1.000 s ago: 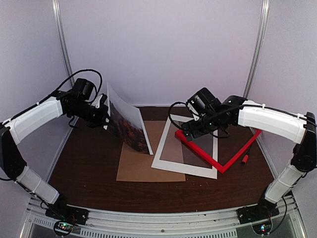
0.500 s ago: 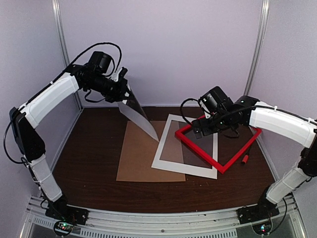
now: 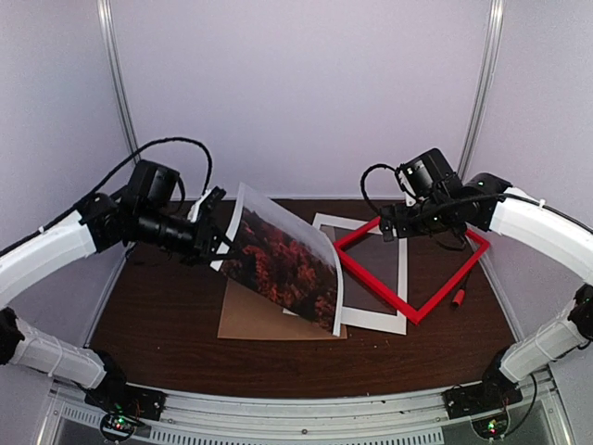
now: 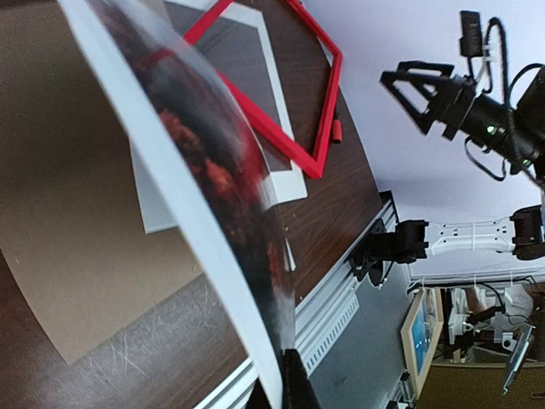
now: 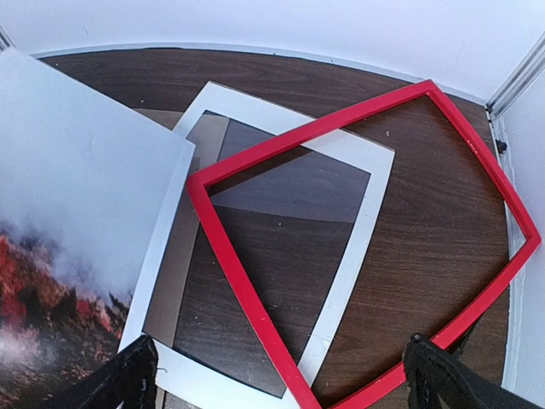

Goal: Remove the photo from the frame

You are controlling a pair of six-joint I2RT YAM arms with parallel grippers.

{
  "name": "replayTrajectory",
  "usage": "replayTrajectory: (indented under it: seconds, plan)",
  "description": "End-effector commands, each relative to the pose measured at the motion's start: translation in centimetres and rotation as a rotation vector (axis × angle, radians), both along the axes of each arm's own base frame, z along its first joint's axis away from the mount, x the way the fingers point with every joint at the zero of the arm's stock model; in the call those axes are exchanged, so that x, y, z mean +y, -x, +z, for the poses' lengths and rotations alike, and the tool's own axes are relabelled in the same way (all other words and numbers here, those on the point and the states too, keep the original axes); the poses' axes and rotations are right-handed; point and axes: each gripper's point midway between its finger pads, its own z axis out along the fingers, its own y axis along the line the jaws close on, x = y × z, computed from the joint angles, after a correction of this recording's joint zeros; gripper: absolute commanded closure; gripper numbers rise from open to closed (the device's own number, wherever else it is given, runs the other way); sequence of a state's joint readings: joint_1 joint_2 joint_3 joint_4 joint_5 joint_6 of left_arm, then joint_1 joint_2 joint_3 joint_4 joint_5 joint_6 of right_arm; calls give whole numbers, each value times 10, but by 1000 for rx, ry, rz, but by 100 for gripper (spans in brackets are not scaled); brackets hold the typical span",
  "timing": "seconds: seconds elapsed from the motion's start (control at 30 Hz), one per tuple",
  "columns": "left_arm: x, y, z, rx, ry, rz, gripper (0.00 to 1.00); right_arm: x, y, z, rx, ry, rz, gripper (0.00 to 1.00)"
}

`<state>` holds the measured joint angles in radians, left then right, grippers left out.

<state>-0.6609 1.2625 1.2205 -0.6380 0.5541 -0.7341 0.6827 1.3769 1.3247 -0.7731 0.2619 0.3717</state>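
**Top external view.** The left gripper [image 3: 213,237] is clamped tight on the left edge of the photo [image 3: 287,264] and holds it in the air above the left-centre of the table [image 3: 157,315]. The print is clear of the frame [image 3: 375,283]. It curves, with the pale sky towards the far right and the red-orange trees towards the near left. Its lower corner hangs over the brown backing board [image 3: 269,324], which lies flat on the table. The frame lies to the right and overlaps the right part of the white mat [image 3: 366,318]. A small red object [image 3: 457,298] lies on the table just beside the frame's near-right side. The right gripper [image 3: 387,230] hangs above the frame's far-left corner with its jaws spread wide and nothing in them.

**Left wrist view.** The photo sweeps across the view from the far left to the near edge, its white border facing the camera. One dark finger [image 4: 295,385] shows at the point where the print is pinched. Beyond the print lie the backing board, the mat and the frame, all flat. The right gripper shows in the air at upper right, jaws apart.

**Right wrist view.** The two fingers [image 5: 128,383] stand far apart at the lower corners and grip nothing. Below them the frame lies across the mat, with the table showing through both openings. The photo fills the left side, above the mat's left border
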Motion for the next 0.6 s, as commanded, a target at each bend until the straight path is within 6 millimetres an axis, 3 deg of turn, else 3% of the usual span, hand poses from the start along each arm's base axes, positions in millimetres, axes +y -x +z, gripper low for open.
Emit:
replayTrajectory:
  seconds: [0.0,0.23,0.57]
  plan:
    - [10,21,-39,93,103,61,100,-4,-4,3,-5,-14,-19,0]
    - [30,46,-137,284,22,131,100,5,-8,-8,30,-34,-7,0]
    - [50,59,-190,430,-78,240,100,4,-3,-19,60,-36,-9,0]
